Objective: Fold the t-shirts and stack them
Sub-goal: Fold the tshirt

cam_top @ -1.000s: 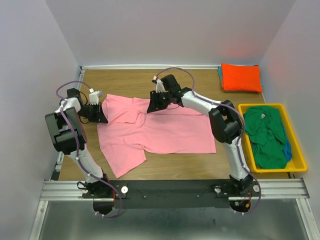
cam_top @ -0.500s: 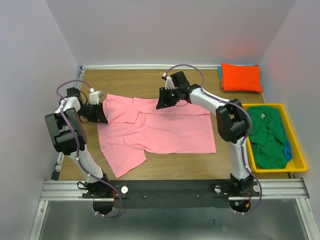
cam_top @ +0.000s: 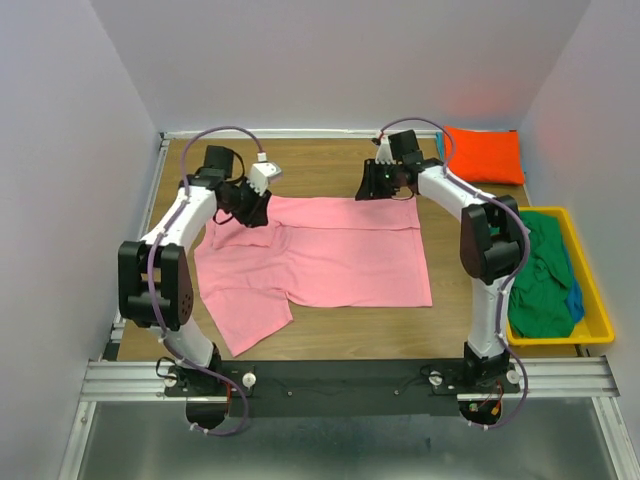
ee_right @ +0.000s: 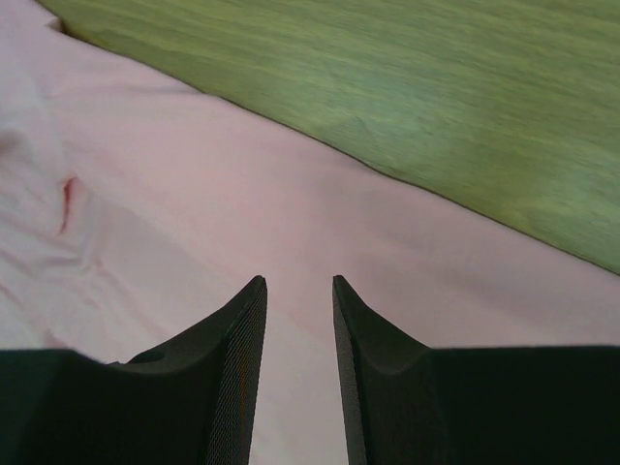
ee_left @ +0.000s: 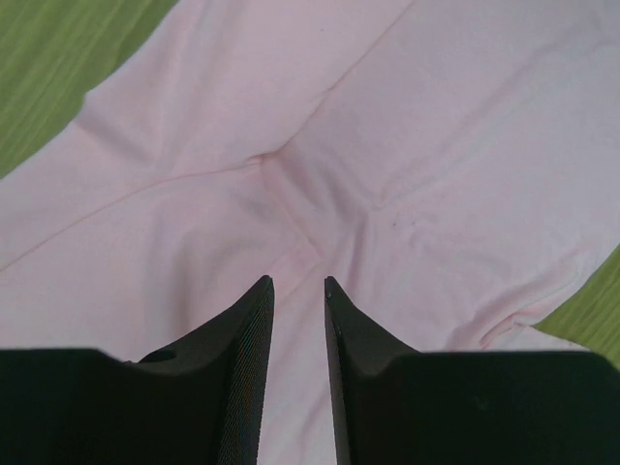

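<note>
A pink t-shirt (cam_top: 330, 255) lies spread flat in the middle of the table, one sleeve pointing toward the near left. My left gripper (cam_top: 254, 208) hovers over its back left part, by the sleeve seam. In the left wrist view the left gripper (ee_left: 298, 281) is open with only pink cloth (ee_left: 407, 145) below. My right gripper (cam_top: 373, 187) is over the shirt's back edge, right of centre. The right gripper (ee_right: 298, 281) is open above pink cloth (ee_right: 194, 223), holding nothing. A folded orange t-shirt (cam_top: 483, 155) rests at the back right.
A yellow bin (cam_top: 597, 318) at the right edge holds a crumpled green shirt (cam_top: 535, 270) with blue cloth (cam_top: 576, 300) under it. A teal edge (cam_top: 440, 148) shows beneath the orange shirt. White walls close in the back and both sides.
My left gripper opened, let go of the shirt's left edge and swung up and to the right over the sleeve. My right gripper slid right along the shirt's back edge.
</note>
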Robot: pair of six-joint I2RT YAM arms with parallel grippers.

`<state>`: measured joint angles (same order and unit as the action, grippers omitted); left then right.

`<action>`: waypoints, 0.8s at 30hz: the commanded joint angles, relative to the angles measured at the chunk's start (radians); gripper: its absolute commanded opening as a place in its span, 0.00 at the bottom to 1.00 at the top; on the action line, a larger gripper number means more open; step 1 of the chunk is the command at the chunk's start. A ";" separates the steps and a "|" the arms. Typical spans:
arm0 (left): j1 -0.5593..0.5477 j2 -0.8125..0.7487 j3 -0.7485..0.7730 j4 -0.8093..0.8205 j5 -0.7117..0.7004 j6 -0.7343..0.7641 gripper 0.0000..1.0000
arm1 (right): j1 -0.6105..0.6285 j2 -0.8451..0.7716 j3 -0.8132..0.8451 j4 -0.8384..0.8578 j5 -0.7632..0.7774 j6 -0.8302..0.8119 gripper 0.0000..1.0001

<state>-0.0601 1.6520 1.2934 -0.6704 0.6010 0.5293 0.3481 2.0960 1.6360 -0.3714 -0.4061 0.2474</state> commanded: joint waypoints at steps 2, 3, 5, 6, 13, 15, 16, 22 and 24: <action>-0.090 0.060 -0.031 0.051 -0.142 -0.046 0.36 | -0.017 -0.014 -0.036 -0.049 0.056 -0.034 0.41; -0.116 0.071 -0.037 0.057 -0.155 -0.054 0.36 | -0.020 -0.010 -0.044 -0.049 0.055 -0.034 0.40; -0.138 0.081 -0.045 0.075 -0.196 -0.064 0.37 | -0.026 -0.008 -0.048 -0.050 0.056 -0.033 0.40; -0.145 0.091 -0.045 0.077 -0.204 -0.065 0.38 | -0.026 -0.007 -0.054 -0.050 0.053 -0.033 0.40; -0.193 0.153 -0.055 0.094 -0.289 -0.077 0.40 | -0.034 -0.010 -0.068 -0.052 0.053 -0.039 0.40; -0.196 0.158 -0.057 0.097 -0.300 -0.080 0.40 | -0.034 -0.011 -0.070 -0.052 0.052 -0.040 0.40; -0.198 0.167 -0.057 0.094 -0.306 -0.078 0.40 | -0.035 -0.011 -0.067 -0.054 0.050 -0.040 0.40; -0.201 0.192 -0.071 0.094 -0.328 -0.075 0.39 | -0.038 -0.010 -0.067 -0.054 0.052 -0.043 0.40; -0.202 0.195 -0.074 0.092 -0.331 -0.075 0.39 | -0.040 -0.008 -0.065 -0.054 0.050 -0.043 0.40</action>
<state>-0.2531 1.8259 1.2411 -0.5869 0.3050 0.4603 0.3168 2.0964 1.5784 -0.4076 -0.3779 0.2161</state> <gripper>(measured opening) 0.393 0.405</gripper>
